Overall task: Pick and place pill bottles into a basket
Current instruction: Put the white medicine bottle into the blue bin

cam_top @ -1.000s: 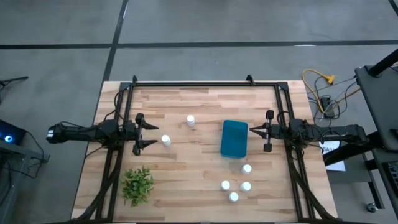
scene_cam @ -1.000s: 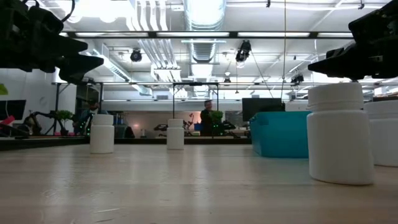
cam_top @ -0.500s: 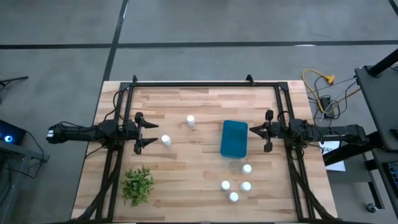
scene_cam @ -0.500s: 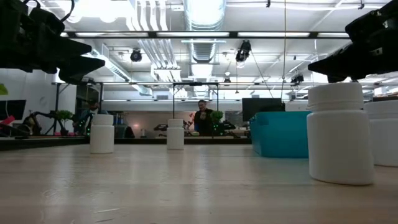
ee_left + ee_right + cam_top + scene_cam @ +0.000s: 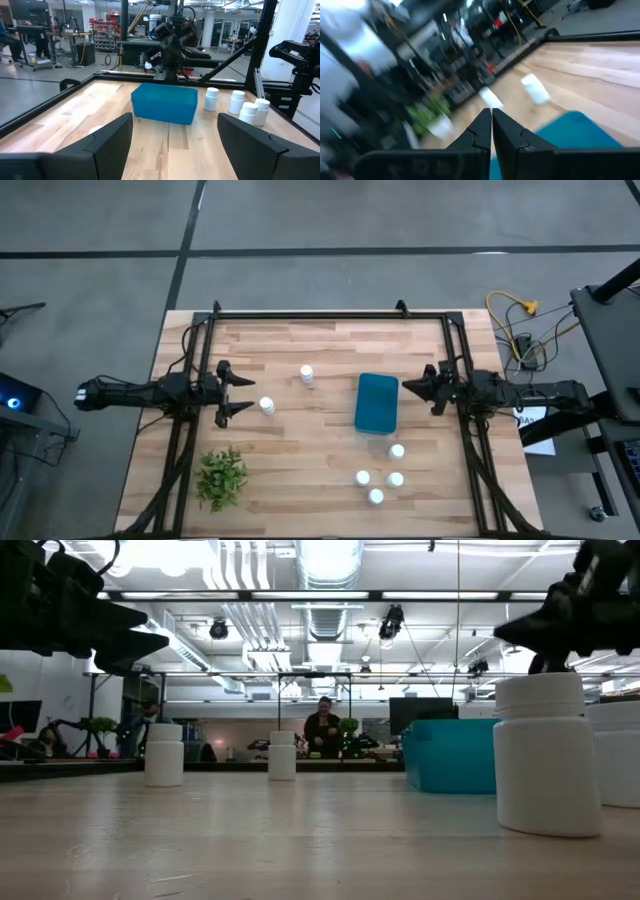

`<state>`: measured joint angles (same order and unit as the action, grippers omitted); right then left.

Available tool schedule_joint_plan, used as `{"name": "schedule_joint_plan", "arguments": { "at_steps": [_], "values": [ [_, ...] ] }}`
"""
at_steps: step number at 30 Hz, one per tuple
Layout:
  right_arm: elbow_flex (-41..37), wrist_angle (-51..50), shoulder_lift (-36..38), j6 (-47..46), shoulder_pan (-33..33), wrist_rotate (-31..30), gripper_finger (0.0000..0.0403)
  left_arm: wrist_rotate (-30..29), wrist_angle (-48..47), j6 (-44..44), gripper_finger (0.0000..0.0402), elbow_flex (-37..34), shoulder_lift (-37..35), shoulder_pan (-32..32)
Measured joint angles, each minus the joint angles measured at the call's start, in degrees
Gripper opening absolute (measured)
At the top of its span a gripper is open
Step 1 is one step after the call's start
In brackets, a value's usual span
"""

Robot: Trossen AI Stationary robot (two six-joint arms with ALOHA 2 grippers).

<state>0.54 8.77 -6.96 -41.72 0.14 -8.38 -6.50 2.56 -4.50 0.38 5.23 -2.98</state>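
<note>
The teal basket point(image 5: 377, 402) stands right of the table's middle. Six white pill bottles stand upright on the wood: two left of the basket point(image 5: 306, 374) point(image 5: 267, 406), and several near its front right point(image 5: 397, 451) point(image 5: 362, 478) point(image 5: 395, 479) point(image 5: 376, 497). My left gripper point(image 5: 226, 393) is open and empty above the table, left of the nearer left bottle. Its wrist view shows the basket point(image 5: 164, 102) ahead between the fingers. My right gripper point(image 5: 412, 387) is shut and empty just right of the basket, above the table; its fingertips meet in its wrist view point(image 5: 491, 117).
A green leafy plant point(image 5: 221, 477) stands at the near left. A black frame point(image 5: 330, 314) runs along the table's far edge and down both sides. Bare wood lies between the left bottles and the basket. A person shows in the room beyond point(image 5: 322, 728).
My right gripper has turned about its own axis, staying just right of the basket. My left gripper has kept still. No bottle has moved.
</note>
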Motion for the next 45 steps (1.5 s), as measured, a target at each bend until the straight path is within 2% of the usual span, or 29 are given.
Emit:
{"name": "schedule_joint_plan", "arguments": {
  "at_steps": [3,9,12,14,22,27,32,40,45],
  "values": [
    [0.0,6.27,-0.01,-4.28,-0.01,-2.49,0.0008,0.07,0.32,-6.51,0.0274,-0.02,0.0,-0.02],
    [0.0,16.5,-0.02,-4.37,-0.02,-12.06,0.0008,0.07,2.2,-20.73,0.0274,-0.01,-0.01,-0.01],
    [0.0,17.12,-0.04,-4.47,-0.02,-16.16,0.0008,0.09,4.01,-22.09,0.0274,-0.02,-0.02,-0.01],
    [0.0,17.14,-0.08,-4.65,-0.02,-16.73,0.0008,0.07,5.07,-22.09,0.0274,0.0,-0.02,-0.02],
    [0.0,17.3,-0.39,-4.83,-0.02,-15.79,0.0009,0.02,5.85,-19.88,0.0274,-0.02,0.35,-0.02],
    [0.0,17.95,-0.39,-4.83,-0.02,-13.56,0.0008,0.5,2.88,-9.89,0.0274,-0.02,2.05,-0.02],
    [0.0,23.8,-0.95,-4.79,-0.02,-8.9,0.0008,0.13,2.98,-2.96,0.0274,-0.02,4.06,-0.02],
    [0.12,35.96,-6.23,0.59,-0.02,-5.7,0.0009,0.04,2.93,-2.57,0.0274,-0.02,5.53,-0.02],
    [4.55,36.34,-11.84,5.13,-0.02,-1.71,0.0009,0.0,3.01,-2.3,0.0274,-0.02,5.42,-0.06]
  ]
}}
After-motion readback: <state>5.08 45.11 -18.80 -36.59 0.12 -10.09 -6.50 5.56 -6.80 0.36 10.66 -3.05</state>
